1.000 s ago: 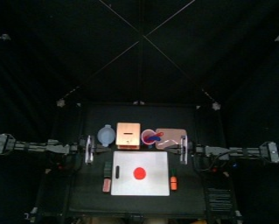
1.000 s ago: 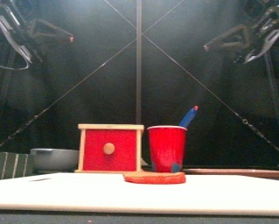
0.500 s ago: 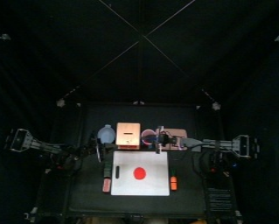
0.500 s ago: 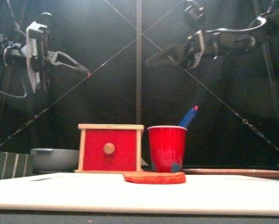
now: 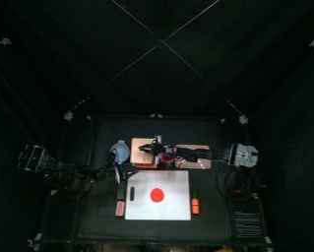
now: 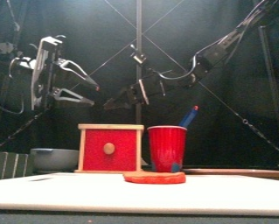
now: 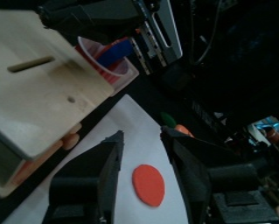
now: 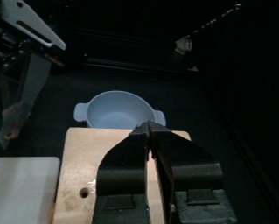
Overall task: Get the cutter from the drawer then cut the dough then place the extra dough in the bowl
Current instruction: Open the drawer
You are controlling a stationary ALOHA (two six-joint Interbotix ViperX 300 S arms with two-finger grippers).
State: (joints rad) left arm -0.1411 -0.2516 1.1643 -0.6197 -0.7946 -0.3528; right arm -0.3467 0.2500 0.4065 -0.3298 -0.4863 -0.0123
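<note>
The flat red dough (image 5: 156, 193) (image 6: 155, 177) (image 7: 148, 185) lies in the middle of the white cutting board (image 5: 179, 212) (image 7: 118, 118). Behind the board stands the wooden box (image 5: 145, 156) (image 6: 111, 148) (image 8: 89, 179), its red drawer front closed. I cannot see the cutter. The blue-grey bowl (image 5: 121, 151) (image 6: 54, 159) (image 8: 118, 109) sits left of the box. High above the board's left side hangs my left gripper (image 5: 114, 173) (image 6: 83, 87) (image 7: 146, 136), open and empty. Reaching in from the right, my right gripper (image 6: 110, 104) (image 8: 151, 126) hovers shut over the box top, near the bowl.
A red cup (image 6: 167, 147) (image 7: 107, 57) with a blue knife stands right of the box, under the right arm. Small pink and orange toys lie at the board's left side (image 5: 120, 209) and right side (image 5: 195, 205).
The left gripper has gone from shut to open and moved in over the board's left side. The right arm has swung in from the right to over the box.
</note>
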